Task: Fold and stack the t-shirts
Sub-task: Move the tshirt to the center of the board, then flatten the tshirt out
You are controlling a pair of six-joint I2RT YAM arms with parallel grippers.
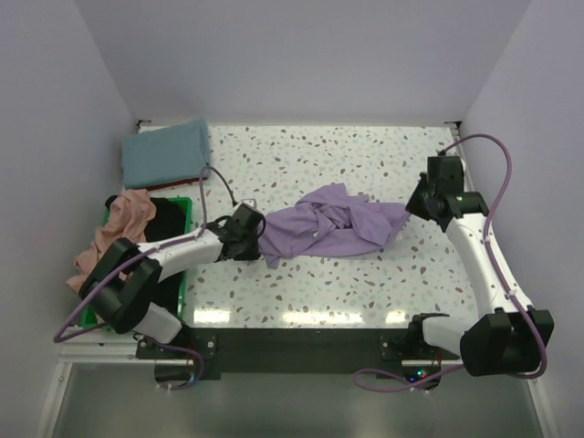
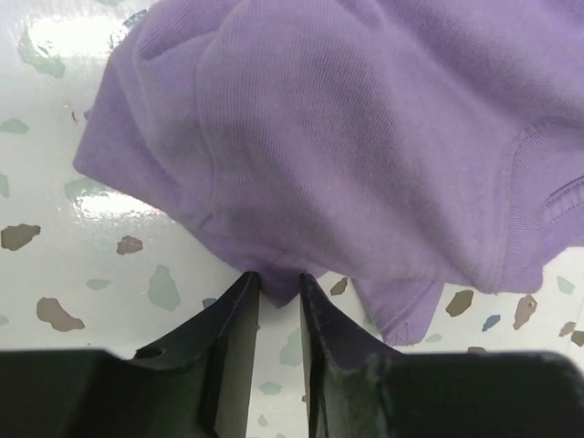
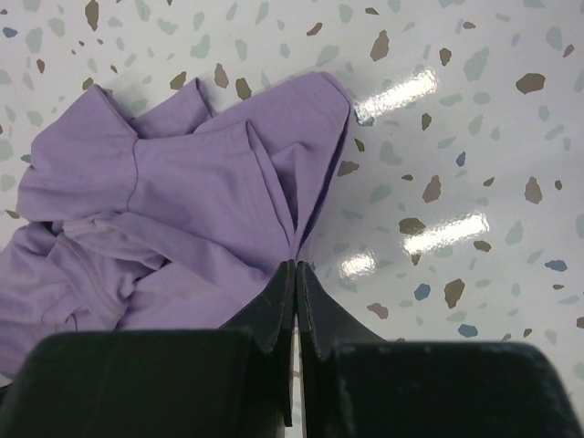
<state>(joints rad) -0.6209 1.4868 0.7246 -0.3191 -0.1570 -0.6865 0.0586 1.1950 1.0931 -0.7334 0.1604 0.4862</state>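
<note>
I log 1 rumpled lavender t-shirt (image 1: 333, 224) on speckled bench (image 1: 365, 155), left jaws closing on its edge and right jaws pinching it; folded teal t-shirt (image 1: 164, 153), green bin (image 1: 188, 214) nearby.

The lavender t-shirt (image 2: 365, 137) is showing soft, matt knit cloth with a fine ribbed grain and stitched hems. The table (image 3: 474, 137) is gleaming: smooth, glossy, speckled, and throwing back bright light. The left claw (image 2: 276, 285) and right claw (image 3: 296, 266) are looking like smooth black plastic with a dull sheen. The teal t-shirt (image 1: 164, 153) is looking matt, and the green bin (image 1: 190, 214) is looking like plastic.
</note>
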